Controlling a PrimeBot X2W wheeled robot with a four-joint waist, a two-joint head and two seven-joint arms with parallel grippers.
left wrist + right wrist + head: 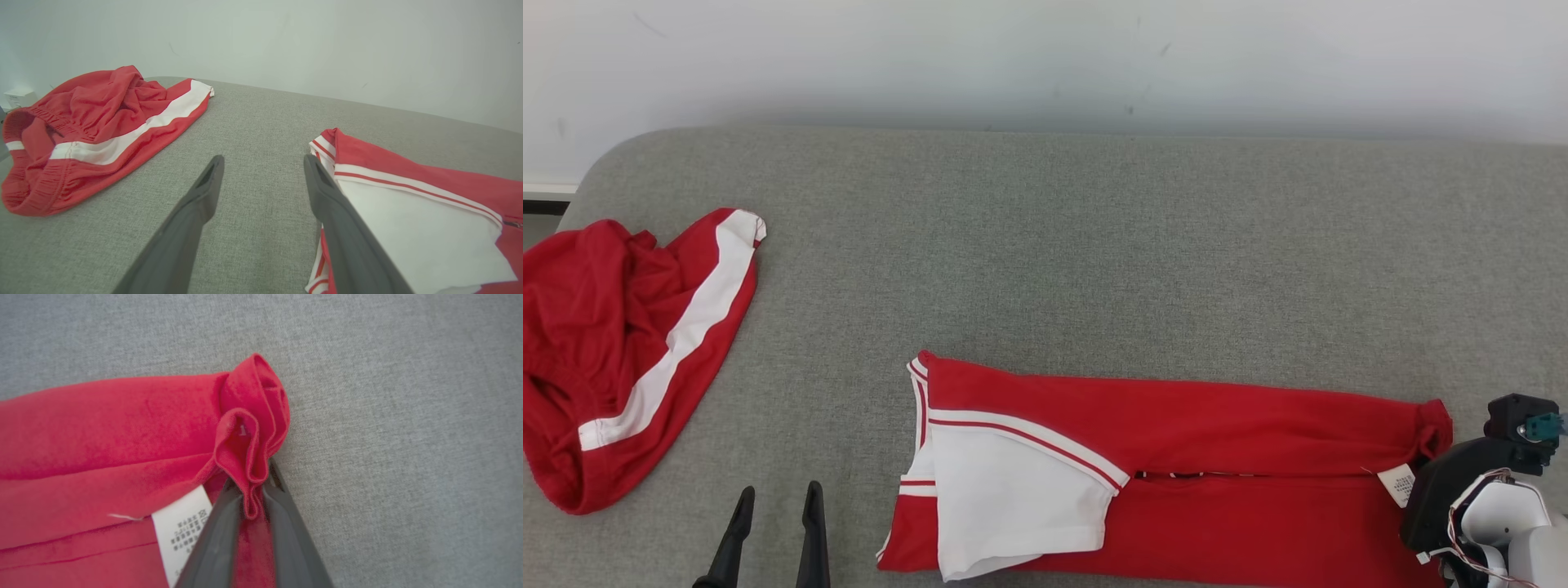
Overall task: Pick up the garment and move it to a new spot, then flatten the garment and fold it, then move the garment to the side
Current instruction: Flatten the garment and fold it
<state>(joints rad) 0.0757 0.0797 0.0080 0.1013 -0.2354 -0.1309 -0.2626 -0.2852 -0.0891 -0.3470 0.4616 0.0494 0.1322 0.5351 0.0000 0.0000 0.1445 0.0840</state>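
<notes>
I judge this to be the folding step: the red jacket [1217, 425] lies flat at about 5 o'clock in my head view, low on the grey cushion [1094, 245]. It is doubled lengthwise into a long band running from 9 to 3 o'clock. Its white panel [1013, 498] is at the 9 o'clock end and its care label [1398, 483] at the 3 o'clock end. My right gripper [250, 486] is pressed together on a bunched pleat of red cloth at that 3 o'clock corner, just beside the label, and the fabric puckers up between the fingers. My left gripper [778, 502] hangs spread and holding nothing over bare cushion at 7 o'clock. It is just off the jacket's 9 o'clock edge, with one finger close to the striped trim. A pair of red shorts [605, 343] with a white stripe lies crumpled at 9 o'clock, well apart from the jacket. The next move, as I read it, calls for pulling the pinched end toward 3 o'clock and dragging the band along. With only a small pleat held, the far layer could slide or trail.
</notes>
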